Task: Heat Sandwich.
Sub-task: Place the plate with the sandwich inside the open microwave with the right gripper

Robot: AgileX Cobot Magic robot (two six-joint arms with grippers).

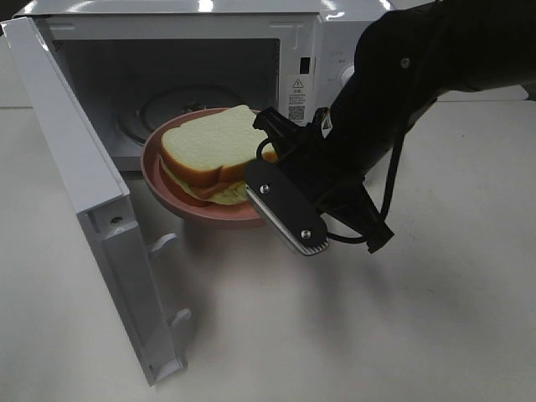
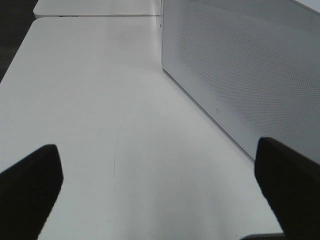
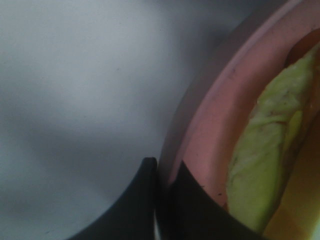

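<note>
Your left gripper (image 2: 160, 192) hung with jaws wide apart over the white table (image 2: 100, 125), beside the microwave (image 2: 240, 65) and its perforated wall. The door (image 1: 92, 209) stood open at the left. The sandwich (image 1: 213, 151) lay on the pink plate (image 1: 155, 172) at the cavity mouth, just left of your right gripper (image 1: 266, 191), which was clamped on the plate's rim. A warning sticker (image 1: 296, 96) with a QR code was too small to read.

Smooth, matt white desk (image 1: 435, 318). Glossy white microwave (image 1: 75, 151) with a finely perforated side. Smooth pink plate (image 1: 155, 180). Sandwich (image 1: 213, 142) of soft, spongy bread. Right tool (image 3: 164, 180) matt black, ribbed metal edge.
</note>
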